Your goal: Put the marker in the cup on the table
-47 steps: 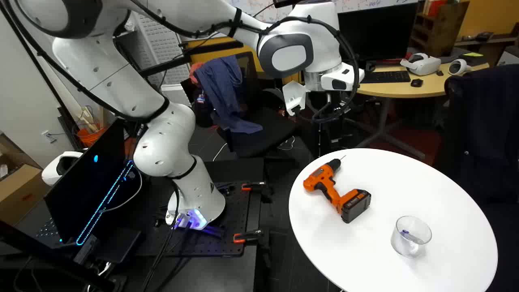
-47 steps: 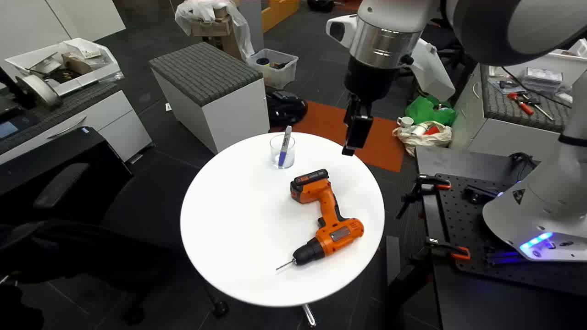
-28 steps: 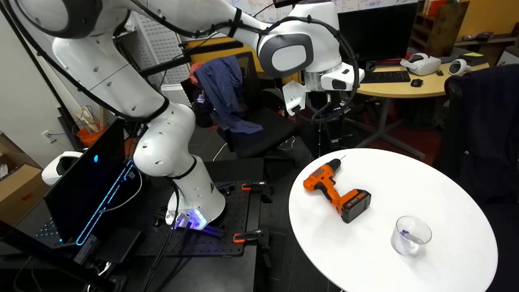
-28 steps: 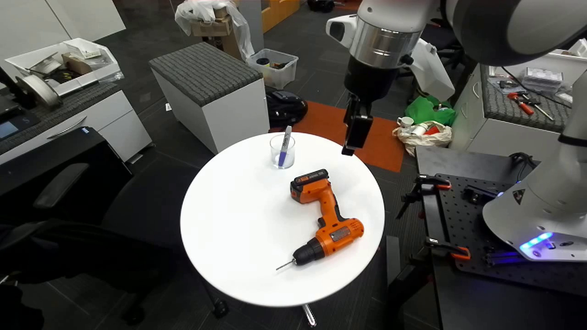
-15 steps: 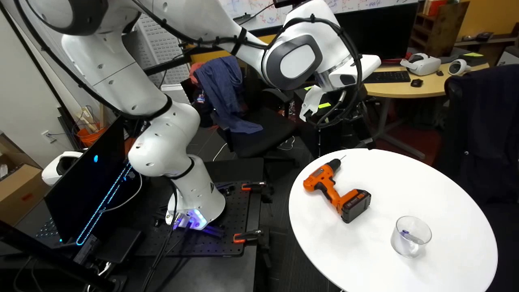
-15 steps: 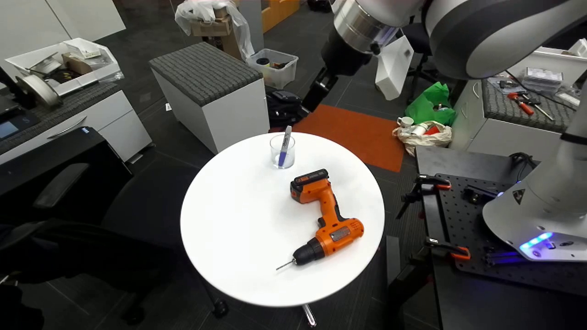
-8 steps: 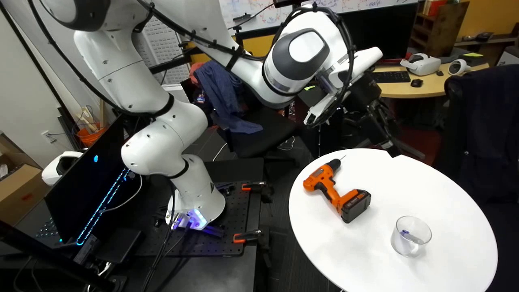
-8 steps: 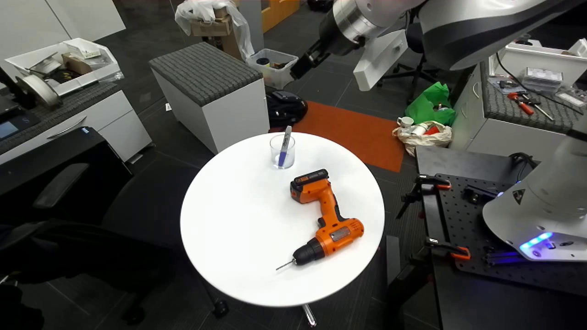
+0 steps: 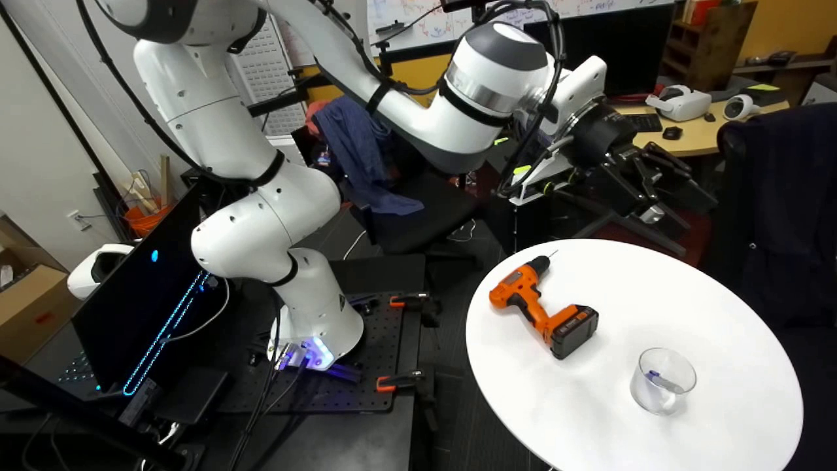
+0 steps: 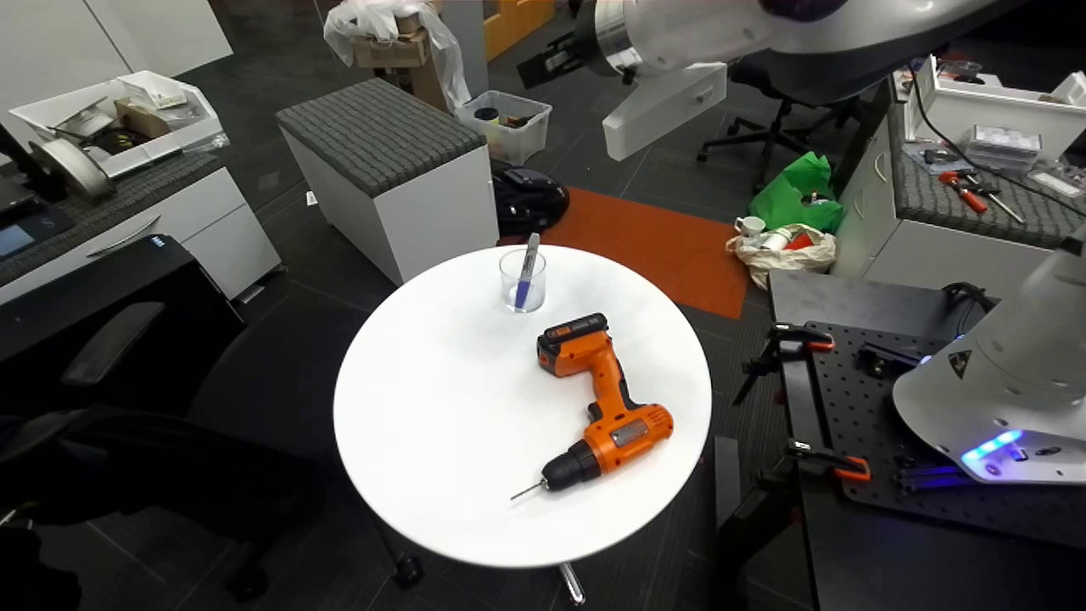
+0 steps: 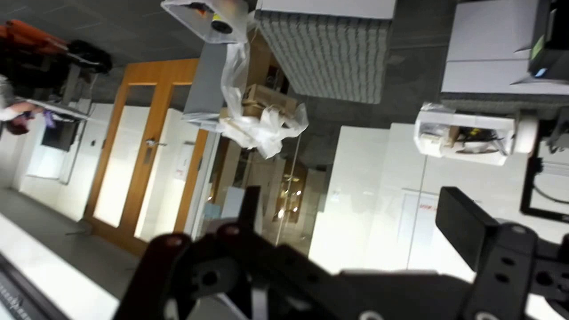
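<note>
On one round white table, one clear cup holds one tilted marker near one drill; two fingers spread.

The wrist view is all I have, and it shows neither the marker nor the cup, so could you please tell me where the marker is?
Observer: In an exterior view, the marker leans, tilted, inside the cup.
Operator: Thank you; am I touching either of them?
Observer: No, the gripper is up in the air, apart from both, in both exterior views.
Operator: And is there anything else nearby that I should mind, please?
Observer: Yes, an orange and black drill lies on the table, with its battery end the part nearest the cup.
</note>
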